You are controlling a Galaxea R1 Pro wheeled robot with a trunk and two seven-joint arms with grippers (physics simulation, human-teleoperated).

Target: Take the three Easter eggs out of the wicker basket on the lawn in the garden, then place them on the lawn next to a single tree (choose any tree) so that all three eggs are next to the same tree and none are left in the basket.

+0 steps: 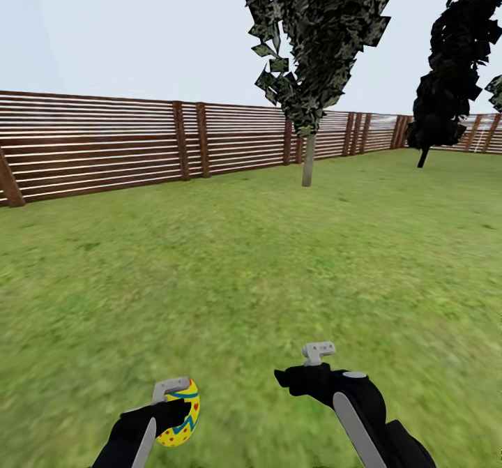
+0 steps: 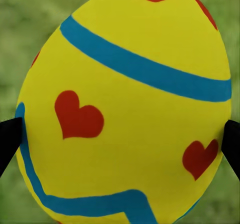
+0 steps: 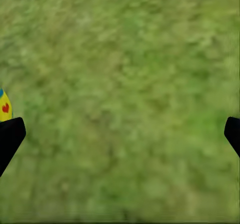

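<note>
Ahead, open lawn (image 1: pixel 279 259) reaches the fence (image 1: pixel 104 140); left pincer (image 1: pixel 174 412) grips an egg (image 2: pixel 125 104).

**Egg in hand, lawn, tree**

Egg (image 1: pixel 183 415): yellow, red hearts, blue bands; upright, clamped in the left gripper (image 1: pixel 174 412) above the grass. Lawn (image 1: pixel 279 259): flat, mottled green, fenced. Tree (image 1: pixel 307 161): pale thin trunk, dark foliage, far ahead near the fence.

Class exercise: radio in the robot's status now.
Left pincer shut on egg. Right pincer open, empty. Tree ahead across open lawn.
</note>
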